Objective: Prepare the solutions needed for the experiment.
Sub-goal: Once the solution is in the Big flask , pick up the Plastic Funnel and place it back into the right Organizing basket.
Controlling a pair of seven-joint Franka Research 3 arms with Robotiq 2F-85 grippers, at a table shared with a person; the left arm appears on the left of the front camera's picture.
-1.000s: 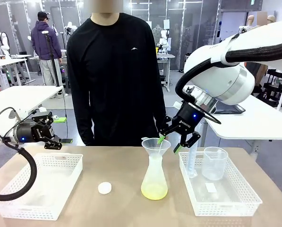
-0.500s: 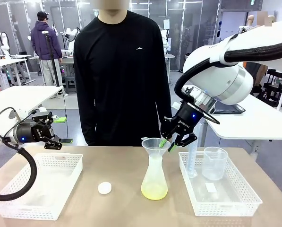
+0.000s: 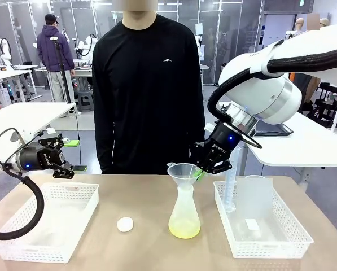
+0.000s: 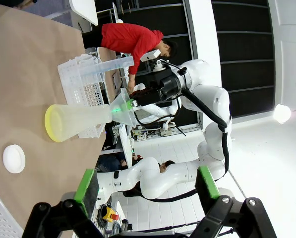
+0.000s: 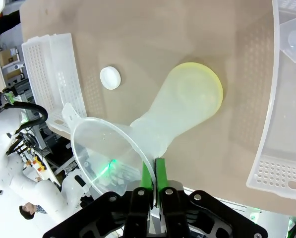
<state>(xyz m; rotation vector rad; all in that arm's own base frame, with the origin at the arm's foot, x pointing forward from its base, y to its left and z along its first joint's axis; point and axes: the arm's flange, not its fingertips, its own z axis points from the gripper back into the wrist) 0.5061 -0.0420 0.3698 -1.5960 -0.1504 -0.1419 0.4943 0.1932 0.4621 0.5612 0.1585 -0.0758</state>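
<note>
Mid-table, the solutions (image 3: 184, 227) pool yellow-green at the bottom of the flask (image 3: 184, 206). Above it, the right gripper (image 3: 200, 171), angled down from its bent arm, is pinched tight on the rim of the funnel (image 3: 182, 169). Far left, the left gripper (image 3: 75, 156) hovers level above the basket (image 3: 21, 243), jaws spread wide.

My right arm (image 3: 270, 96) reaches in from the right, elbow high, wrist angled down toward table centre. Right gripper (image 3: 201, 171) jaws closed, the 2 green pads (image 5: 147, 174) pressed nearly together, pinching the rim of the funnel (image 3: 182, 172). Left gripper (image 3: 73, 156) sits low at the left edge, pointing sideways toward centre. Its 2 fingers (image 4: 88, 184) are spread wide, nothing between them.
</note>
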